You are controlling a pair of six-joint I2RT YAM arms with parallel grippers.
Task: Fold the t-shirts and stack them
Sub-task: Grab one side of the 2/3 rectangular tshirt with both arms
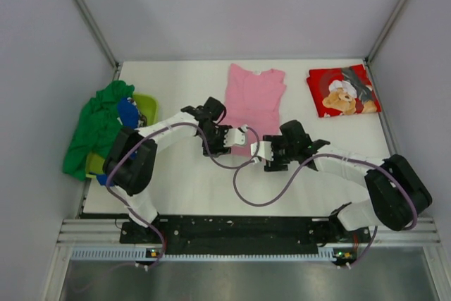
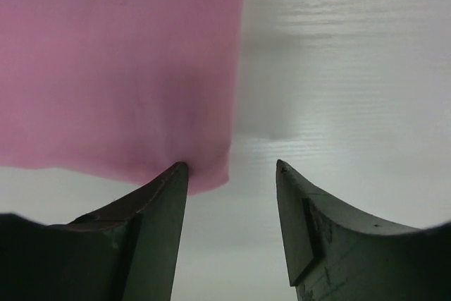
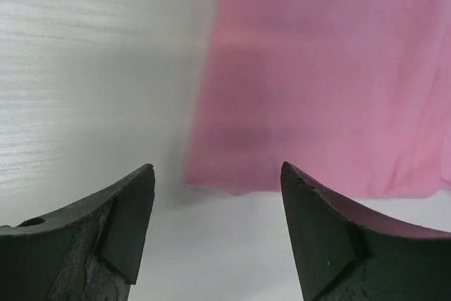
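Pink t-shirt (image 1: 255, 100) lengthwise near-to-far, neck far, hem by left pincer (image 1: 241, 135) and right pincer (image 1: 258, 150), both agape.

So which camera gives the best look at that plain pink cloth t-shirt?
The top external view: the plain pink cloth t-shirt lies spread flat, neckline and both sleeves visible, only its near hem partly hidden. The left wrist view shows just one bottom corner, the right wrist view just the other.
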